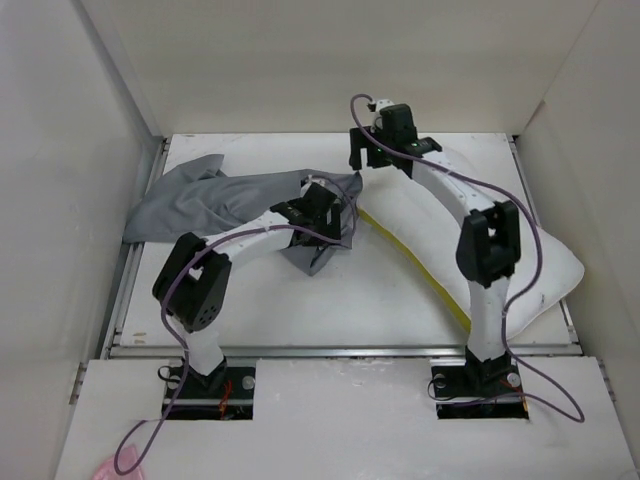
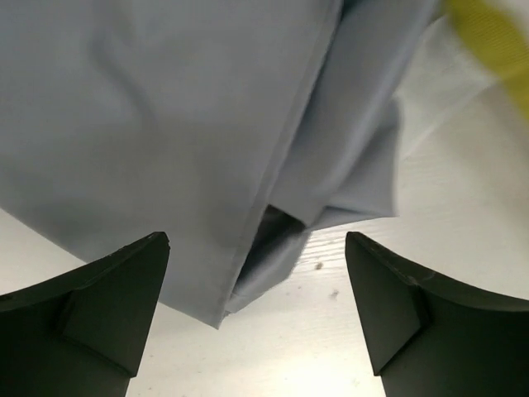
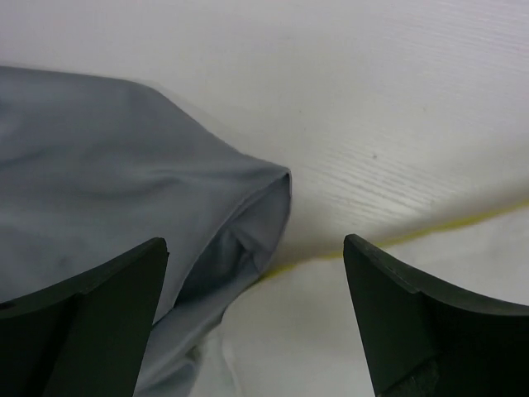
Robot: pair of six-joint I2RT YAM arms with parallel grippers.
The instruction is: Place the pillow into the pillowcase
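The grey pillowcase [image 1: 220, 195] lies crumpled at the back left, its right end reaching the pillow. The white pillow [image 1: 545, 270] with yellow piping [image 1: 420, 270] lies along the right side. My left gripper [image 1: 325, 228] is open over the pillowcase's hemmed corner [image 2: 165, 124]; the gripper [image 2: 256, 241] holds nothing, and yellow piping [image 2: 488, 33] shows at the top right. My right gripper [image 1: 365, 155] is open at the pillow's far end. In the right wrist view that gripper [image 3: 254, 241] hovers over the pillowcase's mouth [image 3: 99, 165], which lies against the pillow [image 3: 331, 331].
The white table [image 1: 330, 310] is boxed in by tall white walls on the left [image 1: 60, 200], back and right. A metal rail [image 1: 340, 350] runs along the near edge. Purple cables trail from both arms.
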